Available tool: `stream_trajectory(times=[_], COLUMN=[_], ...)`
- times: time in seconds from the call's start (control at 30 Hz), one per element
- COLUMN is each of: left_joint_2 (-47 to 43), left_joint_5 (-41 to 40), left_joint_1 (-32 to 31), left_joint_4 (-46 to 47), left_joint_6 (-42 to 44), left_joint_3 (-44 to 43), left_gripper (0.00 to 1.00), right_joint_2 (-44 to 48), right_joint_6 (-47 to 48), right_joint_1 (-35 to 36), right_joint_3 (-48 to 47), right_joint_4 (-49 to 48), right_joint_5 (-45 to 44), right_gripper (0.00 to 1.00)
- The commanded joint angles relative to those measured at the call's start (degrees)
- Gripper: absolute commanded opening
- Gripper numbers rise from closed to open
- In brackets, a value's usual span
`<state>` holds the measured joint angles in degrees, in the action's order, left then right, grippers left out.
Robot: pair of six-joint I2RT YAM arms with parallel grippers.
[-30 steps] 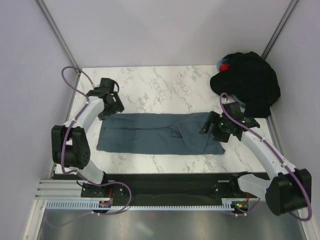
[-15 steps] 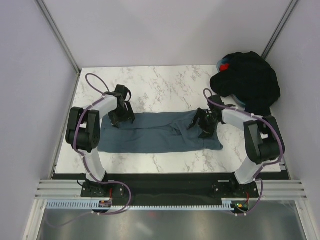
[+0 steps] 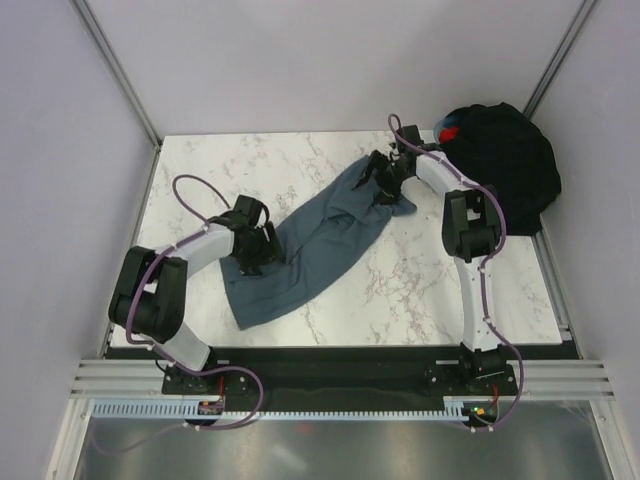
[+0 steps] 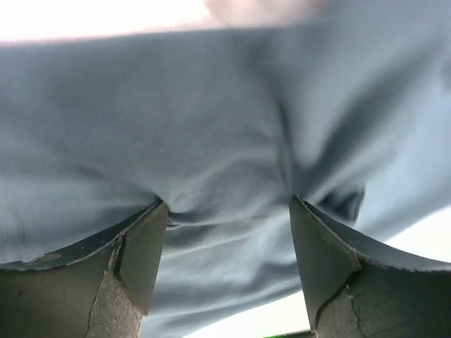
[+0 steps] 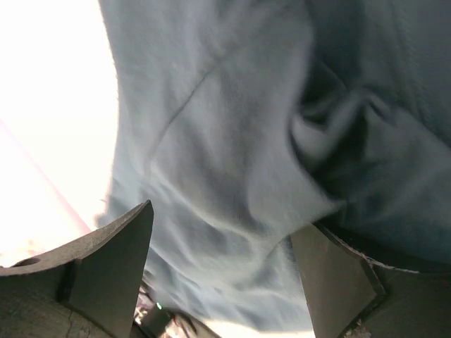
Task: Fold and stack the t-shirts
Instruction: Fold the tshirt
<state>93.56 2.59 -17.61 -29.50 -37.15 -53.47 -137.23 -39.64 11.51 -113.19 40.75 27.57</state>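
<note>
The slate blue-grey t-shirt (image 3: 330,235) is pulled into a long diagonal band across the marble table (image 3: 250,170), from near left to far right. My left gripper (image 3: 262,250) grips it near its lower left end, and the tail lies on the table. My right gripper (image 3: 383,178) grips its far right end. In the left wrist view (image 4: 225,204) and the right wrist view (image 5: 222,218), bunched blue-grey cloth (image 4: 225,127) (image 5: 232,141) fills the gap between the fingers, and their tips are in view. Black t-shirts (image 3: 505,165) lie heaped at the far right corner.
A red and blue object (image 3: 448,130) peeks from under the black heap. Grey walls with metal posts close in the table on three sides. Purple cables (image 3: 190,190) loop off both arms. A black rail (image 3: 320,365) runs along the near edge.
The shirt lay flat and level across the table; now it is drawn diagonally. My right gripper moved far back with its end. My left gripper moved nearer and right.
</note>
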Motion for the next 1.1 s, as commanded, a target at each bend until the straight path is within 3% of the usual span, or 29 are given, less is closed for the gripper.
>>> stream_trajectory(times=[0.0,0.1,0.3,0.43,0.57,0.73,0.87,1.0,1.07], left_joint_2=[0.93,2.32,4.70,-0.45,-9.08,-14.19,-19.01,-22.53,-23.77], left_joint_5=[14.54,18.50,24.13,25.00,19.48,10.45,4.01,-0.30,-1.97], left_joint_1=[-4.71,-11.03,-23.86,-26.16,-28.36,-28.54,-28.54,-28.54,-28.54], left_joint_4=[6.54,11.12,16.58,15.08,9.91,-1.85,-7.05,-10.75,-11.63], left_joint_6=[-10.74,-16.98,-25.52,-28.59,-29.39,-22.90,-19.11,-16.91,-16.56], left_joint_3=[7.94,8.48,4.70,4.43,2.77,-1.62,-1.72,-1.29,-0.32], left_gripper=[0.78,0.78,0.78,0.79,0.80,0.80,0.80,0.79,0.79], right_joint_2=[-14.18,-23.33,-31.69,-34.24,-34.51,-29.08,-18.79,-8.52,-0.09], right_joint_6=[-0.16,-9.30,-23.09,-25.93,-25.76,-20.94,-14.89,-0.31,7.17], right_joint_1=[0.45,0.62,0.80,0.80,0.71,0.54,-0.96,-2.98,-2.46], right_joint_3=[-10.80,-19.42,-26.11,-28.84,-28.85,-24.90,-23.13,-26.38,-25.95], right_joint_4=[-5.56,-15.30,-33.95,-39.06,-43.47,-43.92,-41.12,-25.61,-18.90], right_joint_5=[2.08,9.84,10.75,8.91,9.60,11.27,11.28,5.67,-3.46], right_gripper=[0.86,0.86,0.88,0.89,0.93,0.97,0.98,0.98,0.98])
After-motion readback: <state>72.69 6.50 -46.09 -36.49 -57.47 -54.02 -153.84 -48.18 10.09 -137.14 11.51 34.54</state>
